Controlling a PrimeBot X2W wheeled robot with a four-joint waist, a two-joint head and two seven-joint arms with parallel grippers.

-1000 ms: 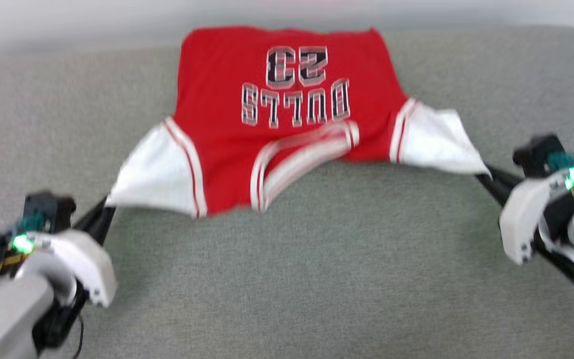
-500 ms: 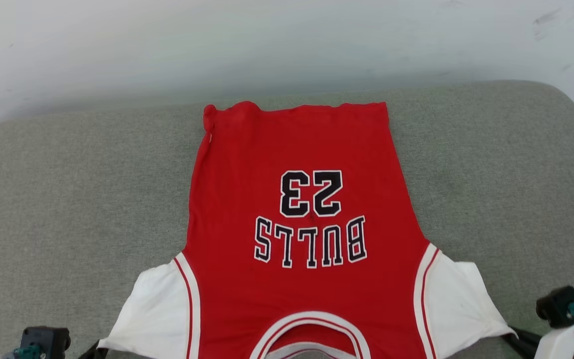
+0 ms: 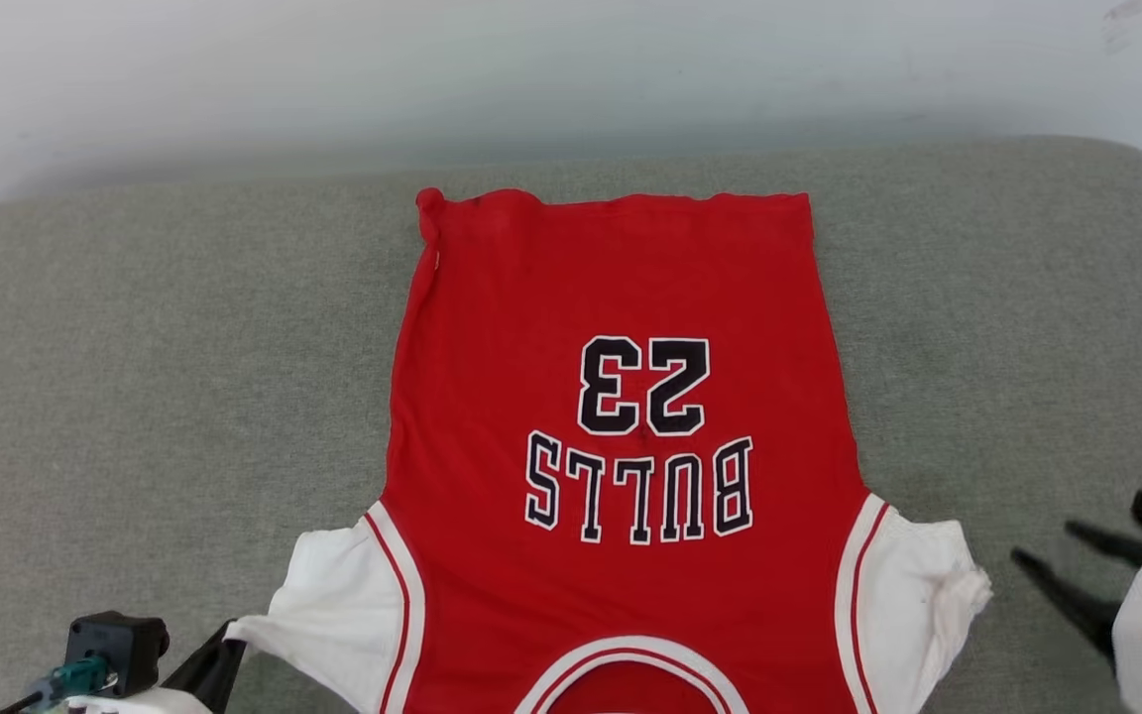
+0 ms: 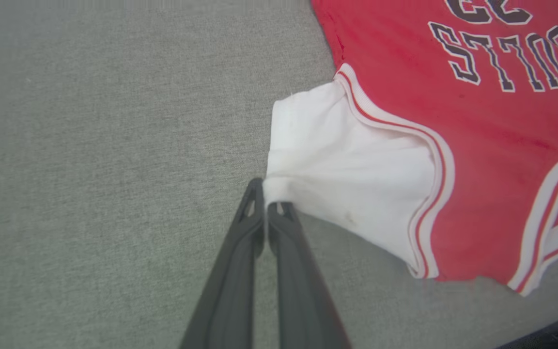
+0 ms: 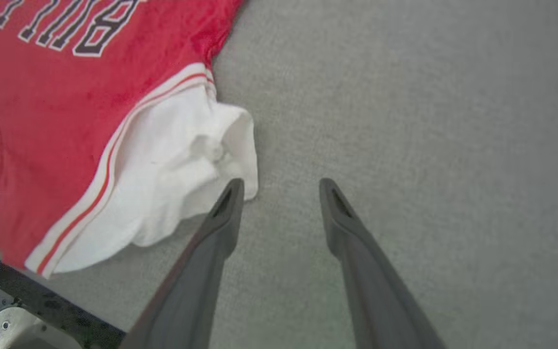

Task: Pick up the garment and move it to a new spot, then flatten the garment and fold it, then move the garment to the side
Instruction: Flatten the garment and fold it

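Collar of the garment (image 3: pixel 621 288) — cut off below, seemingly flat.

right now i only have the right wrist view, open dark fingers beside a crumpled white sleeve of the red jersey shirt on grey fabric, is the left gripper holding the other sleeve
observer: yes, in the left wrist view the left gripper is shut on the tip of the other white sleeve, which is drawn out toward it.
operator: is the shirt's far hem flat
observer: mostly. The head view shows the red jersey shirt spread out with a straight far hem, but the hem corner on the robot's left is bunched into a small lump.
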